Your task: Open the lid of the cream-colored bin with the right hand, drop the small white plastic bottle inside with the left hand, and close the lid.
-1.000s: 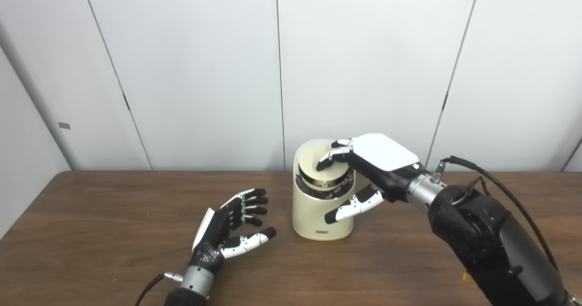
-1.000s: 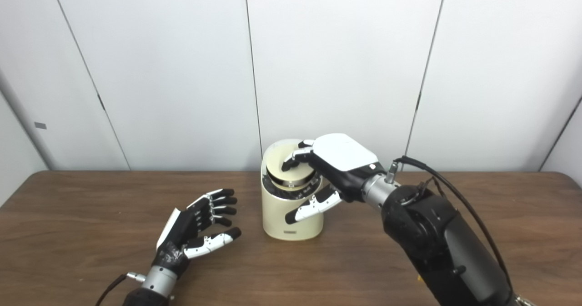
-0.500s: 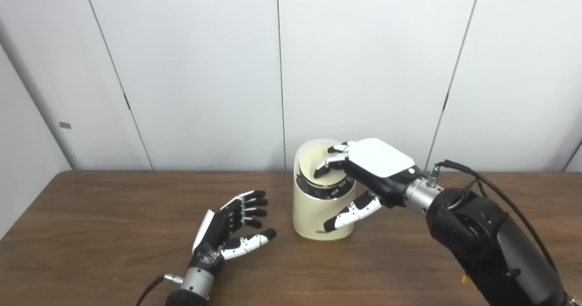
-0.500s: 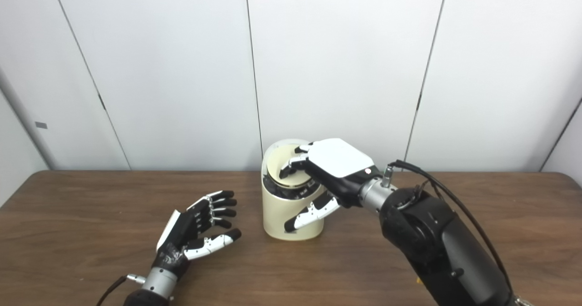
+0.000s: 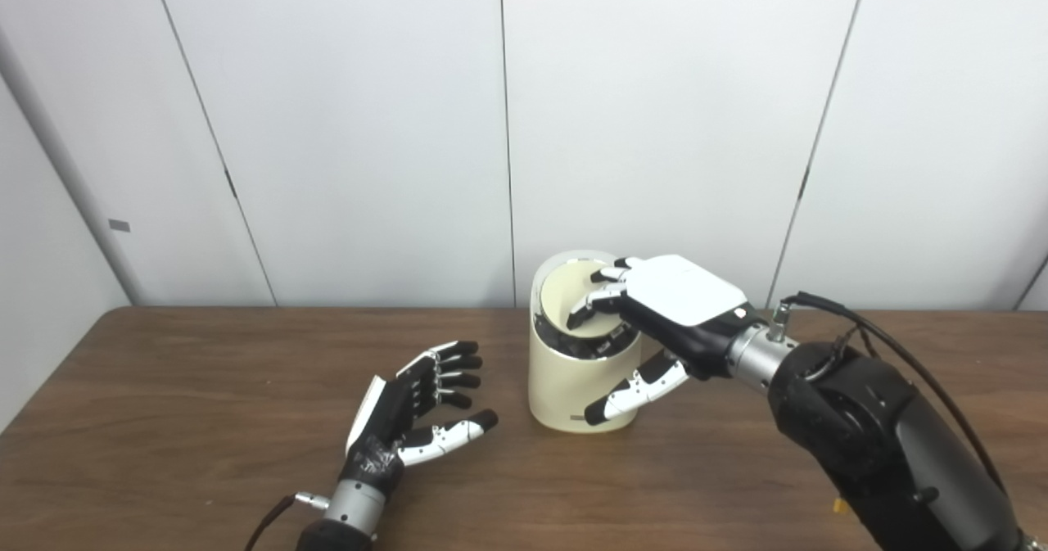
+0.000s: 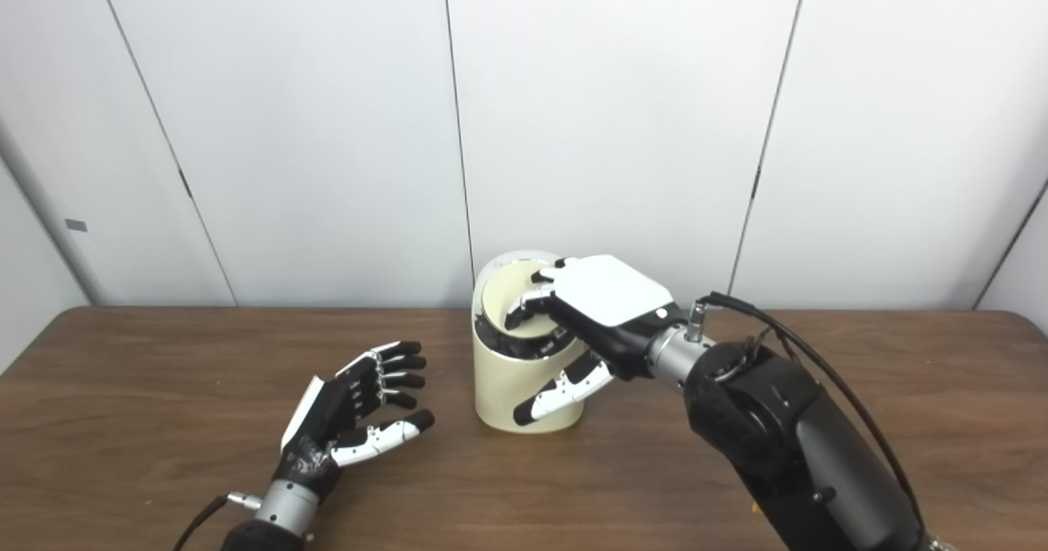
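Right hand (image 5: 667, 309) on top of cream bin (image 5: 573, 379), fingers (image 5: 591, 304) curled, pressing on lid (image 5: 573, 305), thumb spread at bin front wall. Lid tilted into opening. Left hand (image 5: 409, 412) left of bin, apart, fingers spread, holding nothing, above table (image 5: 164, 420). Bottle not visible.

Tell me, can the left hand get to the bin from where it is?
Probably yes. The left hand lies open beside the bin, with only bare table between them. The right hand covers just part of the top and front.

right hand (image 5: 684, 309): white back, black-white fingers (image 5: 634, 387) | silver wrist, black cable | left hand (image 5: 413, 420): same
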Controlling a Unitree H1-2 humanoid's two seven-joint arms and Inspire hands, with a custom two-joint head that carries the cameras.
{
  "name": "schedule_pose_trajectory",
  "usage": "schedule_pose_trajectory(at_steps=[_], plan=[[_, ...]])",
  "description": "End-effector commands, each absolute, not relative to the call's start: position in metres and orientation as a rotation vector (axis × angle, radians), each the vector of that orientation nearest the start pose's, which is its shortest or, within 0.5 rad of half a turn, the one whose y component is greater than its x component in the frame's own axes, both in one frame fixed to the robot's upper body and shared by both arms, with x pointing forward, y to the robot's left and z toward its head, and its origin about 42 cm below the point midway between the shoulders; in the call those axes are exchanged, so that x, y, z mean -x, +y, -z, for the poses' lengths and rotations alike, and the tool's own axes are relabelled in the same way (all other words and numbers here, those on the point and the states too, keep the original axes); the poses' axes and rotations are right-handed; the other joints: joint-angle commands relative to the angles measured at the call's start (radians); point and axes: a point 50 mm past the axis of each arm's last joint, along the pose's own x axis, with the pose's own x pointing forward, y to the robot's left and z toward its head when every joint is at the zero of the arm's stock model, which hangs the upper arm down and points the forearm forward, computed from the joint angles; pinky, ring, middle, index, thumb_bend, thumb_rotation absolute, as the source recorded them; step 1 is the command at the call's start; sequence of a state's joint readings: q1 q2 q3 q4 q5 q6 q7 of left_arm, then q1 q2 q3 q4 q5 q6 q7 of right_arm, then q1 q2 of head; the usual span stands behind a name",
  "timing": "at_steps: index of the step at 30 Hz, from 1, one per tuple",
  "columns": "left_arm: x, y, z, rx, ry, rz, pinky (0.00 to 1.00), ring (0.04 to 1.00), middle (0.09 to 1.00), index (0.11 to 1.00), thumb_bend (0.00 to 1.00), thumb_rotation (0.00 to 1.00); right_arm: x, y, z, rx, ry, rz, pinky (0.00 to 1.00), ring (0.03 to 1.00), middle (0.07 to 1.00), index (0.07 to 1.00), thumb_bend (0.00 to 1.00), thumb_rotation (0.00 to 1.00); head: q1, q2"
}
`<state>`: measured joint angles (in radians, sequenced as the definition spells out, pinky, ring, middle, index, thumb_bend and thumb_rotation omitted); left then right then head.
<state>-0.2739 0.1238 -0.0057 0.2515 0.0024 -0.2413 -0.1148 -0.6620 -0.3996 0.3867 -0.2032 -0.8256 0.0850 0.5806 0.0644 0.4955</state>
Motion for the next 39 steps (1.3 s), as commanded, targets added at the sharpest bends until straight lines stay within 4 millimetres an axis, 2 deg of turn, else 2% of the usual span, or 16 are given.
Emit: schedule_pose_trajectory(at_steps=[1,7,21,26,32,35,39], plan=[[-0.375,0.226,-0.149,-0.139,-0.321,0.163,0.63,0.708,0.764,0.792,0.76,0.14,-0.399,-0.165,-0.329,1.493,-0.493,-0.520,0.94,0.915,0.762,0.747,0.68,0.61,0.003,0.003],[-0.372,0.228,-0.148,-0.135,-0.318,0.166,0.62,0.702,0.759,0.787,0.75,0.12,-0.401,-0.164,-0.323,1.514,-0.454,-0.528,0.88,0.892,0.768,0.745,0.70,0.61,0.004,0.010],[-0.372,0.227,-0.151,-0.150,-0.320,0.168,0.62,0.704,0.762,0.791,0.76,0.15,-0.402,-0.164,-0.312,1.524,-0.416,-0.567,0.94,0.915,0.772,0.745,0.72,0.63,0.003,0.017],[-0.372,0.227,-0.151,-0.140,-0.317,0.169,0.62,0.707,0.764,0.792,0.75,0.14,-0.400,-0.165,-0.317,1.514,-0.435,-0.550,0.93,0.920,0.773,0.750,0.70,0.63,0.004,0.011],[-0.372,0.227,-0.151,-0.151,-0.322,0.167,0.62,0.702,0.758,0.790,0.76,0.15,-0.394,-0.166,-0.337,1.405,-0.497,-0.472,0.93,0.912,0.776,0.750,0.68,0.60,-0.003,0.007],[-0.372,0.227,-0.151,-0.142,-0.325,0.171,0.62,0.703,0.759,0.790,0.76,0.16,-0.390,-0.170,-0.339,1.288,-0.525,-0.405,0.83,0.892,0.792,0.765,0.66,0.56,-0.004,0.001],[-0.372,0.227,-0.150,-0.138,-0.323,0.169,0.62,0.704,0.758,0.787,0.77,0.15,-0.383,-0.175,-0.329,1.133,-0.551,-0.312,0.68,0.829,0.830,0.808,0.67,0.46,-0.004,0.001]])
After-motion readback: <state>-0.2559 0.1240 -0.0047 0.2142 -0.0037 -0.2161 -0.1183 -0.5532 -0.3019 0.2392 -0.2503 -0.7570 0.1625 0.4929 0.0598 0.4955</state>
